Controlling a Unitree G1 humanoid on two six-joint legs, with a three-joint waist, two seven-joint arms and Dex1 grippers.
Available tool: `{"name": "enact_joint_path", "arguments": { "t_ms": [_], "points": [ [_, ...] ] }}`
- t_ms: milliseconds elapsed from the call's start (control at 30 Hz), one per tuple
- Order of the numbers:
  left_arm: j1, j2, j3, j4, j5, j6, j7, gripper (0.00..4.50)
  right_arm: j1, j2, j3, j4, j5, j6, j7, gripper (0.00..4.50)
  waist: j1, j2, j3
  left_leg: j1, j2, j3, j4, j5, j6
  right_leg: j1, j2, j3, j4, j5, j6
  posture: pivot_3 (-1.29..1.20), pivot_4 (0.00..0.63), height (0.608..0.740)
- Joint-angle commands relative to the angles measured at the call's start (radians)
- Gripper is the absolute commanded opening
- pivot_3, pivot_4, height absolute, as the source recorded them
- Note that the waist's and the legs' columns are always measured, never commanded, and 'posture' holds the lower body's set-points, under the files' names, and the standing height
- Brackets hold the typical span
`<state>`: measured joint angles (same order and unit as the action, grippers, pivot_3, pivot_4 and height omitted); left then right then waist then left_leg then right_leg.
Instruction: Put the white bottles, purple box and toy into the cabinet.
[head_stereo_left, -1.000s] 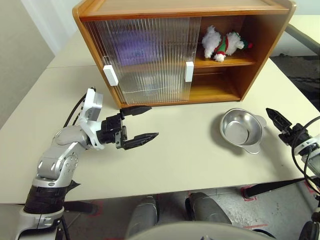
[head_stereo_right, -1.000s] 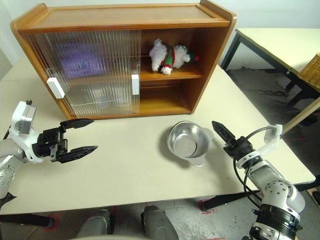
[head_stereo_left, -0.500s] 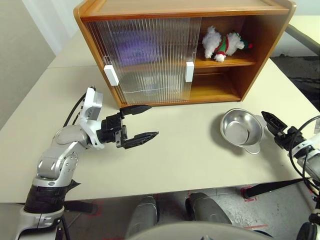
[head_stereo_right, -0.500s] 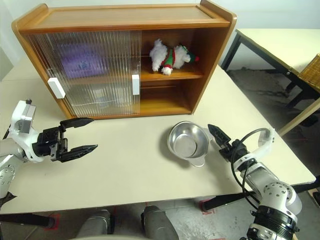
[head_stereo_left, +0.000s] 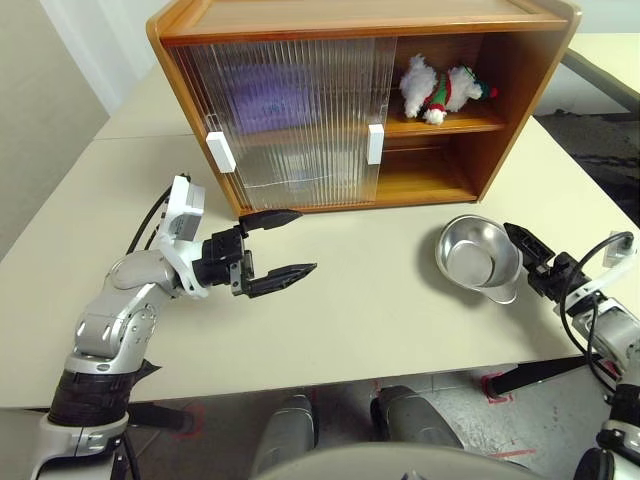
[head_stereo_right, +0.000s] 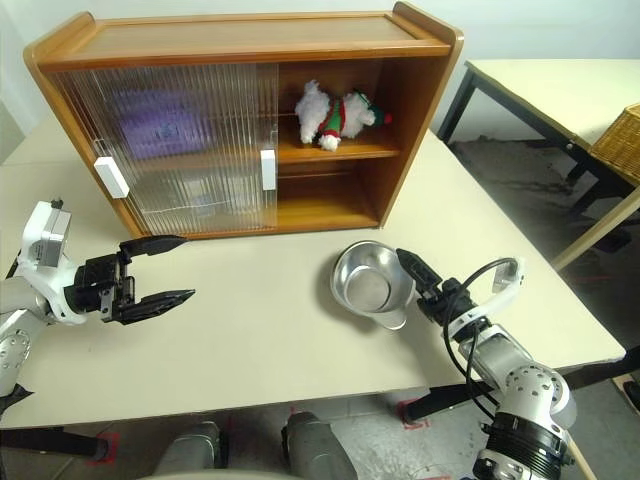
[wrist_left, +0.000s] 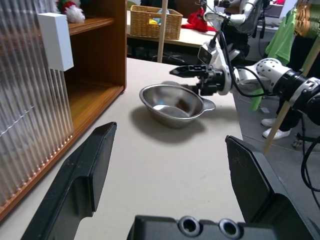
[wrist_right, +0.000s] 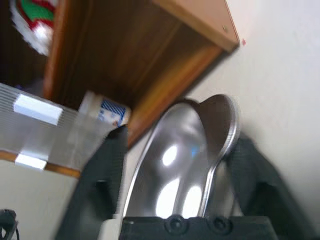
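Our right gripper (head_stereo_right: 412, 272) has slid in to the steel bowl (head_stereo_right: 370, 283), jaws narrowing astride its rim (not yet clamped); left gripper (head_stereo_left: 277, 243) idles wide open, empty. The toy (head_stereo_left: 440, 88) lies on the cabinet (head_stereo_left: 520, 90) shelf.

Glossy wooden cabinet (head_stereo_left: 520, 70) with ribbed translucent doors (head_stereo_left: 290, 115), fluffy plush toy (head_stereo_left: 440, 88), shiny steel bowl (head_stereo_left: 472, 258).

**Pale bench in a cluttered workroom**

A cream bench (head_stereo_right: 270, 330) fills the near scene, a seam running across its far left. To the far right stands a 2nd pale table (head_stereo_right: 560, 85) on dark legs over a grey speckled floor (head_stereo_right: 520, 190). A wicker basket (wrist_left: 152, 20) sits on another table, with green cloth (wrist_left: 282, 35) hanging nearby.
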<state>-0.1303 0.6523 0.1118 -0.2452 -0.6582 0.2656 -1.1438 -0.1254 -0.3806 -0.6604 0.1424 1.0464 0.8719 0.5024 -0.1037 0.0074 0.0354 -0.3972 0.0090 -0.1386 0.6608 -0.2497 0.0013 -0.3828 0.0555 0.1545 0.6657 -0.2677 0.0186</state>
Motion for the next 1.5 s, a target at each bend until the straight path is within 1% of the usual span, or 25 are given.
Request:
{"name": "enact_joint_path", "arguments": {
  "t_ms": [33, 100, 200, 233, 433, 667, 733, 833, 1033, 1333, 1500],
  "points": [
    [0.007, 0.000, -0.006, 0.005, 0.017, -0.012, -0.005, 4.50, -0.011, 0.027, -0.032, 0.013, 0.024, -0.044, -0.022, 2.37, -0.001, 0.001, -0.001, 0.000, 0.000, 0.000, 0.000, 0.000, 0.000, 0.000, 0.000, 0.000, 0.000, 0.000, 0.000, -0.16, 0.036, 0.740],
    [0.014, -0.001, -0.006, 0.001, 0.016, -0.011, -0.004, 4.50, -0.006, 0.027, -0.037, 0.015, 0.028, -0.054, -0.021, 1.54, -0.001, 0.002, -0.001, 0.000, 0.000, 0.000, 0.000, 0.000, 0.000, 0.000, 0.000, 0.000, 0.000, 0.000, -0.001, -0.16, 0.036, 0.740],
    [0.014, 0.005, -0.004, -0.001, 0.012, -0.006, -0.006, 4.50, -0.008, 0.021, -0.037, 0.023, 0.031, -0.056, -0.015, 0.46, -0.001, 0.002, -0.002, 0.000, 0.000, 0.000, 0.000, 0.000, 0.000, 0.000, 0.000, 0.000, 0.000, 0.002, -0.003, -0.17, 0.035, 0.740],
    [0.010, 0.007, -0.003, 0.001, 0.012, -0.004, -0.006, 4.50, -0.012, 0.020, -0.039, 0.027, 0.033, -0.058, -0.015, 0.03, -0.002, 0.002, -0.002, 0.000, 0.000, 0.000, 0.000, 0.000, 0.000, 0.000, 0.000, 0.000, 0.000, 0.001, -0.003, -0.17, 0.033, 0.740],
    [-0.010, 0.011, 0.000, 0.020, 0.016, -0.009, -0.009, 4.50, -0.021, 0.013, -0.033, 0.041, 0.034, -0.081, -0.008, 0.03, -0.001, 0.002, -0.006, 0.000, -0.001, -0.001, 0.001, 0.000, 0.001, 0.001, -0.001, 0.000, 0.000, 0.002, -0.002, -0.17, 0.030, 0.740],
    [0.016, 0.017, 0.005, 0.007, 0.012, -0.006, -0.012, 4.50, 0.004, 0.000, -0.034, 0.028, 0.070, -0.021, -0.052, 0.03, -0.001, 0.003, -0.006, 0.000, -0.001, -0.001, 0.001, 0.001, 0.001, 0.001, -0.001, 0.000, 0.000, 0.002, -0.002, -0.17, 0.043, 0.740],
    [0.014, 0.016, 0.002, 0.005, 0.012, -0.005, -0.010, 4.50, -0.009, -0.007, -0.042, 0.034, 0.089, -0.008, -0.097, 0.03, -0.001, 0.003, -0.006, 0.000, -0.001, -0.001, 0.001, 0.000, 0.001, 0.001, -0.001, 0.000, 0.000, 0.001, -0.002, -0.17, 0.047, 0.740],
    [0.012, 0.017, 0.002, 0.003, 0.011, -0.003, -0.010, 4.50, -0.038, -0.001, -0.074, 0.035, 0.168, 0.034, -0.181, 0.03, -0.002, 0.003, -0.006, -0.001, -0.001, -0.001, 0.000, 0.000, 0.000, 0.000, -0.001, 0.000, 0.000, 0.001, -0.003, -0.17, 0.053, 0.740],
    [0.015, 0.020, 0.004, 0.001, 0.010, 0.002, -0.007, 4.50, -0.059, -0.002, -0.071, 0.016, 0.264, 0.111, -0.283, 0.03, -0.002, 0.003, -0.006, -0.002, -0.002, -0.002, -0.002, 0.000, 0.000, -0.001, -0.001, 0.001, 0.000, 0.000, -0.002, -0.17, 0.055, 0.740],
    [0.005, 0.026, 0.006, 0.006, 0.012, 0.001, -0.005, 4.50, -0.145, 0.099, -0.037, -0.088, 0.397, 0.085, -0.456, 0.03, -0.007, 0.004, -0.005, -0.002, -0.001, -0.003, -0.004, 0.000, 0.000, -0.003, 0.000, 0.001, 0.000, -0.001, -0.001, -0.17, 0.055, 0.740],
    [0.000, 0.028, 0.004, -0.009, 0.006, 0.014, 0.006, 4.50, -0.146, 0.115, -0.019, -0.105, 0.455, 0.068, -0.512, 0.03, -0.004, 0.004, -0.005, -0.003, -0.002, -0.005, -0.005, 0.000, 0.000, -0.003, -0.001, 0.001, 0.000, -0.002, -0.002, -0.17, 0.057, 0.740]
  ]
}}
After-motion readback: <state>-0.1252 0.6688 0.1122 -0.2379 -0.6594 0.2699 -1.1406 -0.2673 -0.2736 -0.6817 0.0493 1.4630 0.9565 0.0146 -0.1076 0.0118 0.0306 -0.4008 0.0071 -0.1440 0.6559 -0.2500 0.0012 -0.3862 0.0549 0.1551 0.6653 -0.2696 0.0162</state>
